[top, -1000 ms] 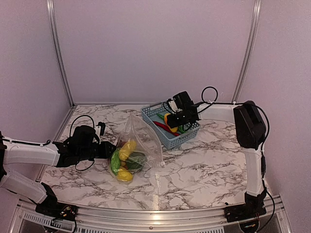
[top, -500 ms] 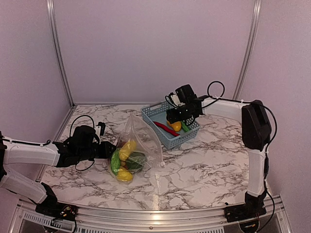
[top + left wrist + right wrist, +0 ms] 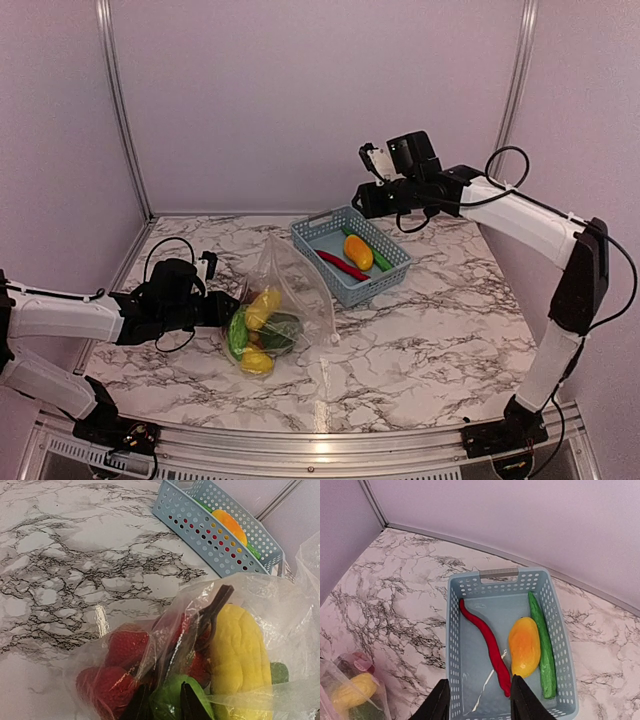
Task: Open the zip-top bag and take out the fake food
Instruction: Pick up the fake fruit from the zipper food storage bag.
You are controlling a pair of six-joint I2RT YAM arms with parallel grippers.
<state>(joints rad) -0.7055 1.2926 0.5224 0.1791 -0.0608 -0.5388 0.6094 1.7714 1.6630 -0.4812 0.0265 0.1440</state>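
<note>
Left fingers (image 3: 190,707) pinch the zip-top bag (image 3: 295,280) at nine o'clock, anchoring it; right fingers (image 3: 439,702) hang half-open, empty, over the basket (image 3: 451,645)

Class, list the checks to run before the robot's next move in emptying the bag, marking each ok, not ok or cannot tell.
1. Left gripper clamped on the zip-top bag: ok.
2. Right gripper open and empty: ok.
3. Right gripper clear above the basket: ok.
4. Bag emptied of fake food: not ok; yellow, green and red pieces inside.
5. Bag mouth open wide enough to enter: cannot tell.
</note>
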